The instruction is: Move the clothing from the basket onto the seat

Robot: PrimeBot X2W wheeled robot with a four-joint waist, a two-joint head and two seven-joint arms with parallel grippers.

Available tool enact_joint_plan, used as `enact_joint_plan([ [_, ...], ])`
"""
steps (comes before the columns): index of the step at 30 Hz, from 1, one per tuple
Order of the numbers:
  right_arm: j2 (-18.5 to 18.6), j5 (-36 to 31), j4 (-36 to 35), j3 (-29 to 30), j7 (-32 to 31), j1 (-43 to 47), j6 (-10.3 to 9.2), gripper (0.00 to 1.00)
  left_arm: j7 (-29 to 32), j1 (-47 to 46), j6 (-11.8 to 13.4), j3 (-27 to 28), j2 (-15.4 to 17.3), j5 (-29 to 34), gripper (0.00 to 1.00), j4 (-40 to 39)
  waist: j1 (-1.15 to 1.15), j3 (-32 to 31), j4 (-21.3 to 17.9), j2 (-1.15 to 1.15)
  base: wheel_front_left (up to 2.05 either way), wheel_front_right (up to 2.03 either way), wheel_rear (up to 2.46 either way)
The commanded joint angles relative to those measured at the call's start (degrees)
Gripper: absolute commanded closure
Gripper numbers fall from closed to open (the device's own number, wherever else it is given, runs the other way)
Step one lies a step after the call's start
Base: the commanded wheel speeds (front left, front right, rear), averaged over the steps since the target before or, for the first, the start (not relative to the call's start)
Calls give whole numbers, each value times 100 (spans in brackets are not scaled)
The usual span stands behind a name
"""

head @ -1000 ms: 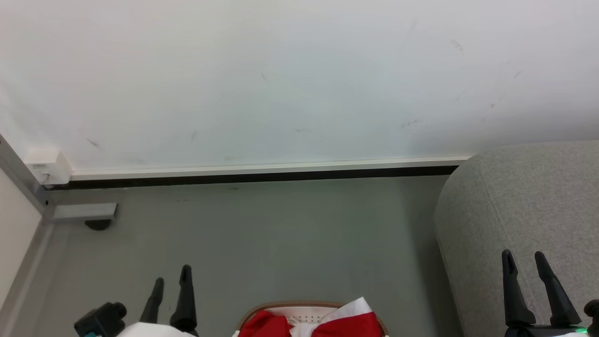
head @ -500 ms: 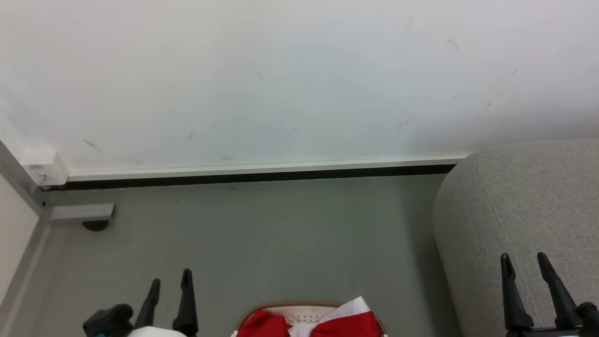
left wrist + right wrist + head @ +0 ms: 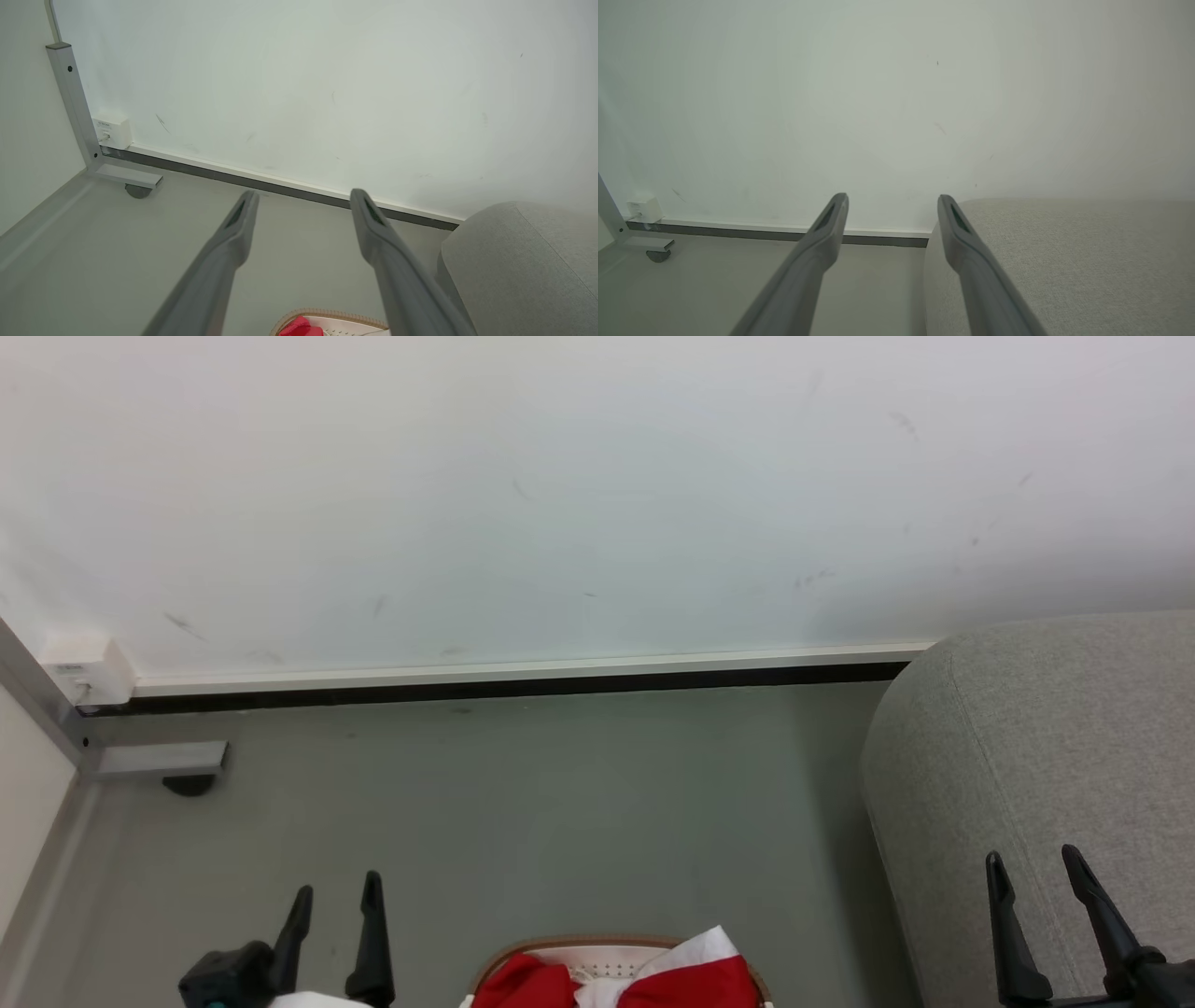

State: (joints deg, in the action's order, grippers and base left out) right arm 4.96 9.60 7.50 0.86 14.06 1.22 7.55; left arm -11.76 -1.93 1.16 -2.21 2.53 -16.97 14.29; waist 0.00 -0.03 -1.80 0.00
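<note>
Red clothing [image 3: 691, 985] with a white band lies bunched in the basket [image 3: 597, 945], whose tan rim peeks up at the bottom edge of the head view. A corner of that basket [image 3: 327, 313] with a red bit of clothing [image 3: 301, 327] also appears in the left wrist view. The light grey seat [image 3: 1046, 756] stands to the right. My left gripper [image 3: 336, 891] hangs open over the floor, left of the basket. My right gripper [image 3: 1032, 866] is open above the seat's front, nothing between its fingers. The seat [image 3: 1064, 261] fills the lower right of the right wrist view.
A white wall with a dark baseboard [image 3: 504, 689] runs across the back. At the left stand a metal frame leg with a caster [image 3: 187, 784] and a small white wall box [image 3: 79, 672]. Grey floor [image 3: 560, 821] lies between wall, basket and seat.
My right gripper has sunk slightly toward the bottom of the head view. The whole picture has shifted a little, so the camera moved. Clothing and basket lie as before.
</note>
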Motion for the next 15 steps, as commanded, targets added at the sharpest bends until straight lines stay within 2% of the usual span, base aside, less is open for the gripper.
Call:
enact_joint_plan([
  [1,-27,-225,-13,60,27,23,-9,0,-70,42,29,19,51,224,0,-14,0,0,-1,0,0,0,0],
  [15,-126,-984,-29,198,72,117,-11,0,-226,83,92,-54,55,862,0,24,0,2,-34,0,0,0,0],
])
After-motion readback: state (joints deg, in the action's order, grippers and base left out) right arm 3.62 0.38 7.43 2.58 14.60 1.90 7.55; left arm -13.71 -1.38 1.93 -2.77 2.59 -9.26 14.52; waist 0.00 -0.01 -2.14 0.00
